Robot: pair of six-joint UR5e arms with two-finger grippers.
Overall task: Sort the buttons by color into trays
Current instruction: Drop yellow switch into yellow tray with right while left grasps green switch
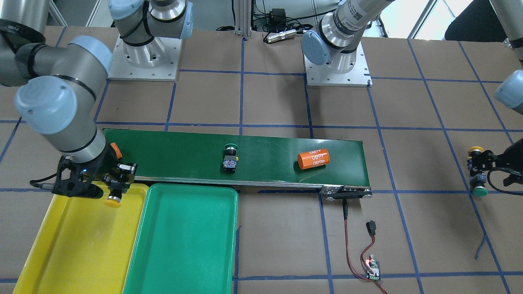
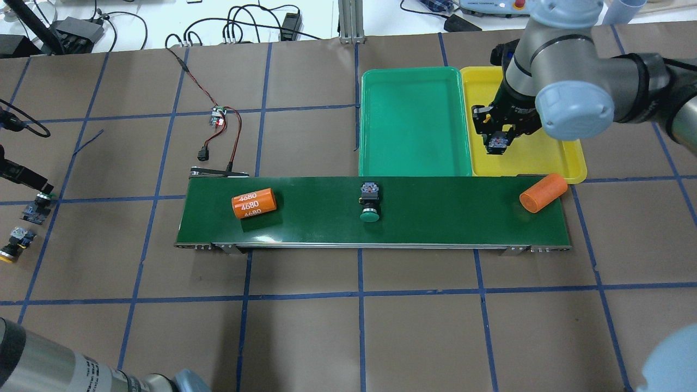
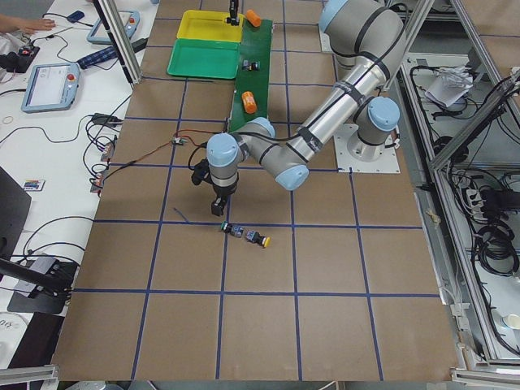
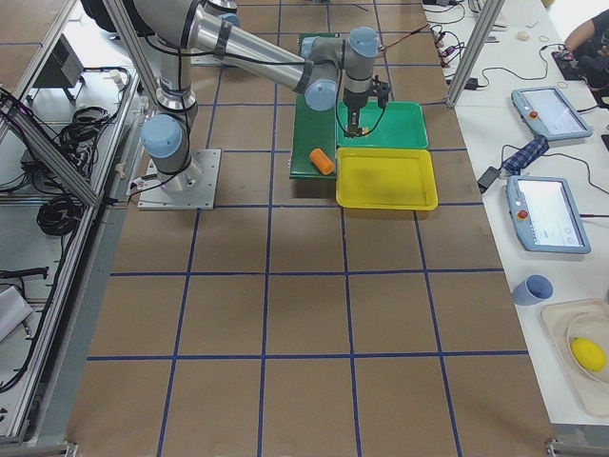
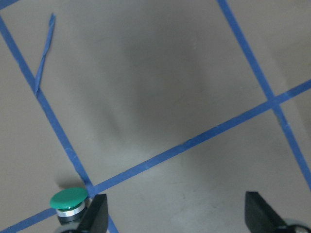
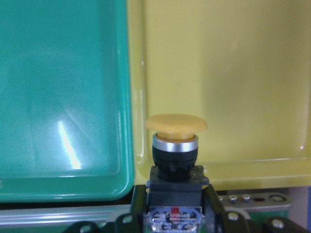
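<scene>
My right gripper (image 6: 176, 196) clamps one yellow button (image 6: 176, 138) over the yellow tray (image 6: 238, 73). My left gripper (image 5: 176, 213), fingers spread, hangs beside one green button (image 5: 68, 200).

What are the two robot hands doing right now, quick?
Left gripper: open, holding nothing.
Right gripper: shut on the yellow-capped, black-bodied push button, over the yellow plastic tray.

Site: robotics lab | Evidence: arm bases (image 1: 144, 61) were bolted to a table (image 2: 359, 326) taped in a blue grid | teach pendants (image 4: 544, 214) and cable bundles (image 3: 487, 236) lay alongside | aluminium framing (image 4: 473, 52) stood around
</scene>
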